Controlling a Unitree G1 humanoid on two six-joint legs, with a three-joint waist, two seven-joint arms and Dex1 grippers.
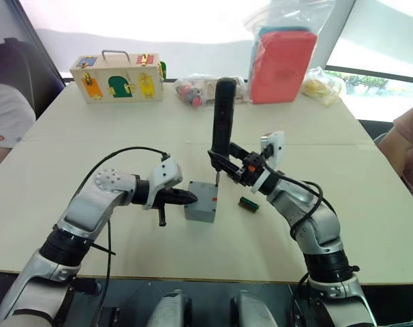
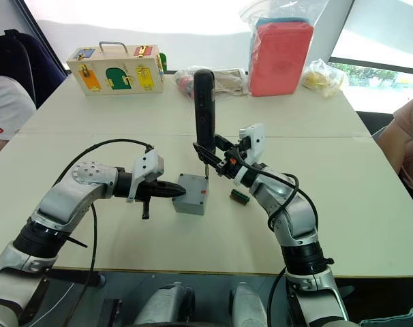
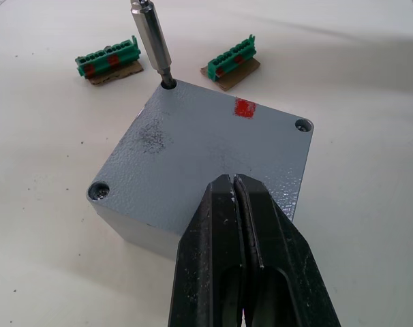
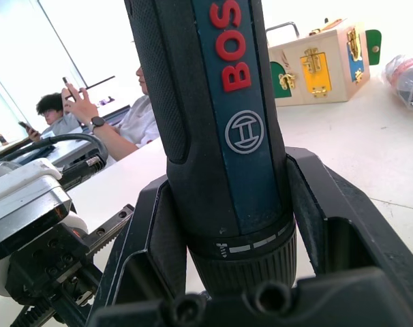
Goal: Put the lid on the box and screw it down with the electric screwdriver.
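Left wrist view: the lid [image 3: 213, 146], flat speckled grey with a red mark near one edge and recessed screws at its corners, sits flush on the box [image 1: 201, 201], which stands on the desk [image 1: 70, 170] near the middle of its near edge. The left gripper [image 3: 234, 187], fingers pressed together and empty, rests its tips on the lid's top face. The right gripper [image 4: 227, 225] clamps the electric screwdriver [image 1: 223, 116], held upright, its metal bit [image 3: 150, 42] set in the lid's far corner hole. Two green connectors [image 3: 108, 56] lie just beyond the box.
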